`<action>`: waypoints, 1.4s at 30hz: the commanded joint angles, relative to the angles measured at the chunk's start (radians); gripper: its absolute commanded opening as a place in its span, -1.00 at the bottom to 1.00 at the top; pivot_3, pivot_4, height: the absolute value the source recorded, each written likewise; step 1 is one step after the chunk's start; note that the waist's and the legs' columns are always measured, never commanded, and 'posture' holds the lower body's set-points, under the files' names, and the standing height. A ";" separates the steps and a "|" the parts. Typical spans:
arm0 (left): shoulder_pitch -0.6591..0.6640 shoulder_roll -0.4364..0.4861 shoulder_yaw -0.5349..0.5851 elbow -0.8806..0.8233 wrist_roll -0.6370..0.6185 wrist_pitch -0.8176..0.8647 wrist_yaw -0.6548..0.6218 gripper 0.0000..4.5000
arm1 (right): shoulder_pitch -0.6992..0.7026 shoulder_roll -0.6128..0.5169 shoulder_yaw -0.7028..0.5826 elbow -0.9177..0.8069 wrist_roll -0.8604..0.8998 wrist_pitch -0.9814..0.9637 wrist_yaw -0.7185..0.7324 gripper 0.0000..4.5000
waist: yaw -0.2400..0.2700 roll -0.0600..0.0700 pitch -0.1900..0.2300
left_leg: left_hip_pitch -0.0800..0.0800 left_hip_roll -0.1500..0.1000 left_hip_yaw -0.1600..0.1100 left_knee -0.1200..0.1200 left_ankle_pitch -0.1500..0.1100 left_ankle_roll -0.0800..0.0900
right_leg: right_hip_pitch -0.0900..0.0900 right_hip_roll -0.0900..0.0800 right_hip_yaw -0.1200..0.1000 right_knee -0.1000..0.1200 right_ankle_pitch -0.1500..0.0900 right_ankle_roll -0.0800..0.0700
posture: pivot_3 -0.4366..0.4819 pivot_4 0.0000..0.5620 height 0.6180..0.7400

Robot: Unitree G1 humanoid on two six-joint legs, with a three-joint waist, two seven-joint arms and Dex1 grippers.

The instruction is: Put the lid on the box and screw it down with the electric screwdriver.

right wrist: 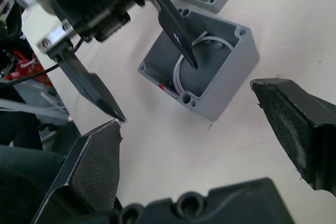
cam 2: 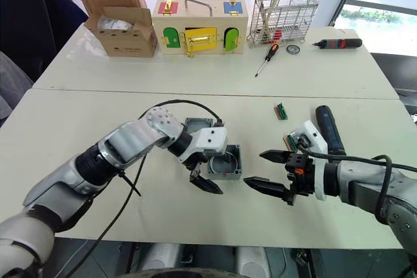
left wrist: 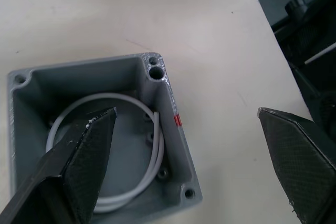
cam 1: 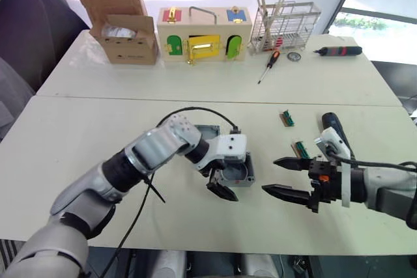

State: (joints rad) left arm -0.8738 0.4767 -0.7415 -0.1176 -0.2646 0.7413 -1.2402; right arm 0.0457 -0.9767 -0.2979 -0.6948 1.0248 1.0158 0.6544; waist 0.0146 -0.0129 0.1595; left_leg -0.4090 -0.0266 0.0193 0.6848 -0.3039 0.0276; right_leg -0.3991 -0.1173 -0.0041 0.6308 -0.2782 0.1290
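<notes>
The open grey box sits mid-table, the lid just beyond it. The left gripper straddles its near wall, spread wide and holding nothing; the right gripper is equally open and empty. The lid looks light, rigid and slick, best pinched by opposite rims.

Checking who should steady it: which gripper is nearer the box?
Left. The left gripper straddles the box wall, one finger inside. The right gripper is open beside it, apart.
</notes>
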 commanded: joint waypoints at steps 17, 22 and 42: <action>-0.117 -0.022 -0.008 0.242 0.174 -0.430 -0.209 -0.98 | 0.136 -0.014 -0.096 -0.115 0.022 -0.017 -0.030 1.00 | 0.001 0.000 0.000 | 0.001 0.000 -0.001 0.000 0.000 0.000 | 0.002 0.000 0.000 0.000 0.000 0.000 | -0.05 -0.47 0.92; -0.171 -0.094 0.005 0.460 0.221 -0.707 -0.289 -0.98 | 0.194 -0.011 -0.106 -0.164 0.017 -0.018 -0.051 1.00 | 0.003 0.000 0.000 | 0.000 0.000 -0.001 0.001 0.000 0.001 | 0.001 0.000 0.000 0.000 0.000 0.000 | -0.05 -0.47 0.92; -0.285 -0.209 0.047 0.860 0.312 -1.039 -0.369 -0.87 | 0.208 0.029 -0.102 -0.189 0.057 -0.040 -0.160 1.00 | 0.001 0.000 0.000 | 0.001 0.000 -0.001 0.002 -0.001 0.001 | 0.002 0.000 0.000 0.000 0.000 0.000 | -0.05 -0.47 0.92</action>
State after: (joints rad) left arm -1.1429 0.2611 -0.7181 0.7261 0.0154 -0.3136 -1.6095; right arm 0.2652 -0.9352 -0.3802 -0.8689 1.0688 0.9939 0.4860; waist 0.0154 -0.0128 0.1593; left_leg -0.4083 -0.0270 0.0184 0.6870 -0.3046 0.0289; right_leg -0.3968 -0.1173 -0.0045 0.6308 -0.2778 0.1295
